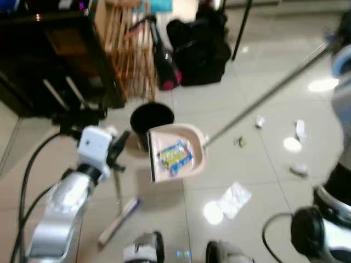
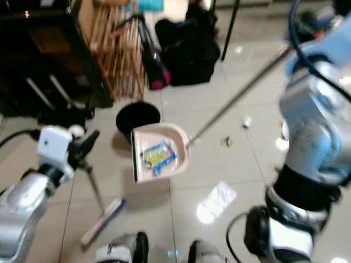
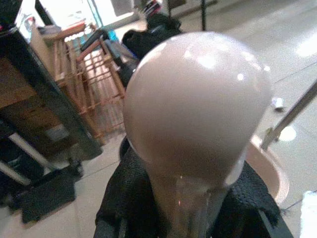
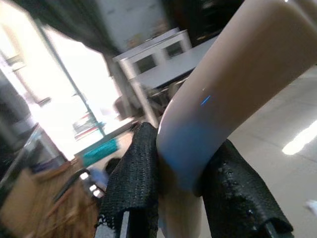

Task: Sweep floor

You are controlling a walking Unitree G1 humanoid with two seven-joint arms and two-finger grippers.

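A beige dustpan [image 1: 176, 154] hangs tilted above the tiles, with a yellow and blue wrapper [image 1: 175, 156] lying in it. Its long silver pole [image 1: 263, 98] runs up to the right, where my right gripper [image 4: 181, 183] is shut on the beige grip [image 4: 233, 84]. My left gripper [image 1: 118, 145] is shut on the broom's rounded pink top [image 3: 198, 104]. The thin broom stick [image 1: 117, 189] drops to a brush head [image 1: 118, 222] resting on the floor. A black bin [image 1: 152, 116] stands just behind the dustpan. A white wrapper [image 1: 234, 198] and several small scraps [image 1: 300, 130] lie on the tiles to the right.
A wooden rack [image 1: 129, 49] and a dark cabinet [image 1: 44, 55] stand at the back left. A black bag [image 1: 200, 46] and a black and pink appliance [image 1: 164, 68] sit behind the bin. A thin dark pole [image 1: 241, 30] rises at the back. Bright lamp reflections dot the tiles.
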